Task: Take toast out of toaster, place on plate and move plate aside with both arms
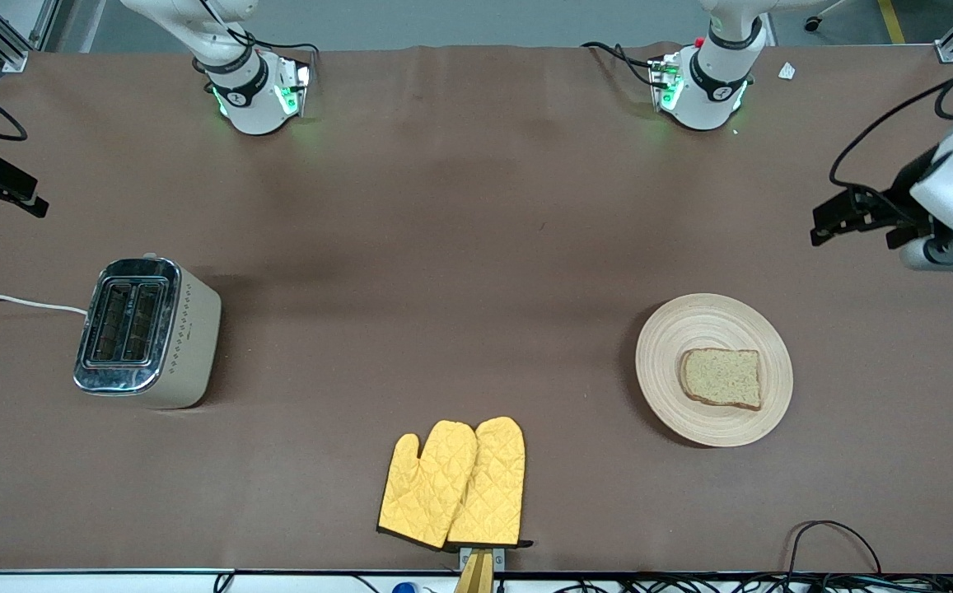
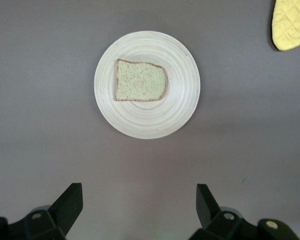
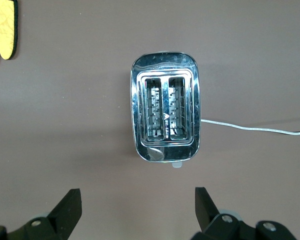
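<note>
With both slots of your one toaster empty near the right arm's table edge, one toast sits on the one plate near the left arm's end; both the right gripper and left gripper hover wide open and empty, so an uneven two-arm push could slide the toast off.

Both arms are glossy white with rounded shells and black bands at the joints. The right arm's base and the left arm's base each glow green at the foot, with black cables looping off them. The left tool is matte black, with wedge-shaped fingers and pale screw heads on its body. The right tool is black too, of the same build.
</note>
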`<state>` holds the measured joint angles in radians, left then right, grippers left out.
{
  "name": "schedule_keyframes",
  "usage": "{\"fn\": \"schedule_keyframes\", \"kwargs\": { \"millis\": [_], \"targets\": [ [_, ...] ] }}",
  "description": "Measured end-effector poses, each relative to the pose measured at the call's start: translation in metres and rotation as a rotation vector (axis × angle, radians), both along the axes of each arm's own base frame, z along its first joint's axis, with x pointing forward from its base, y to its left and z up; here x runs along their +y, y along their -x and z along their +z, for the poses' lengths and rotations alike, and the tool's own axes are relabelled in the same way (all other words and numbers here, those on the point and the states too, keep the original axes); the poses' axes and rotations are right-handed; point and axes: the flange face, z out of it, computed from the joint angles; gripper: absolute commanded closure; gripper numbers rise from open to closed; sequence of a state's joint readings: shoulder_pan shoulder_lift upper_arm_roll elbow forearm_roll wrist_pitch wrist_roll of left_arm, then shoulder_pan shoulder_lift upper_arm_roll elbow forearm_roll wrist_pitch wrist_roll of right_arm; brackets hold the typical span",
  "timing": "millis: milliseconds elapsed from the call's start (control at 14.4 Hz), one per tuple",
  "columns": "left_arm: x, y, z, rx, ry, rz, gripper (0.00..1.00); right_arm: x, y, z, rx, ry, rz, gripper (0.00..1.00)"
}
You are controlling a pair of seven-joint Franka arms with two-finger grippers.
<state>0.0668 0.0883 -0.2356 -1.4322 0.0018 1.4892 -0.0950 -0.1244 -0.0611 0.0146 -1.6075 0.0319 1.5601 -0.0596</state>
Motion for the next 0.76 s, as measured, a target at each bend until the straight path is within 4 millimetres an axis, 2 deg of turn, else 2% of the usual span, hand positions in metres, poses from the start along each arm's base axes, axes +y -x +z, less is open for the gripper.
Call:
{"fn": "schedule_keyframes", "kwargs": {
  "millis": [209, 417, 556, 765],
  "targets": [
    [-0.019, 0.035, 0.006, -0.031, -0.031, -0.032, 0.0, 0.0, 0.0, 0.0, 0.0, 0.0, 0.0, 0.0],
    [-0.019, 0.06, 0.006, -0.043, -0.048, -0.031, 0.0, 0.0, 0.0, 0.0, 0.0, 0.0, 0.0, 0.0],
    [-0.011, 0.062, 0.009, -0.051, -0.048, -0.015, 0.0, 0.0, 0.0, 0.0, 0.0, 0.0, 0.0, 0.0],
    [0.009, 0.052, 0.013, -0.029, -0.043, 0.007, 0.0, 0.0, 0.0, 0.0, 0.001, 0.0, 0.0, 0.0]
  ]
}}
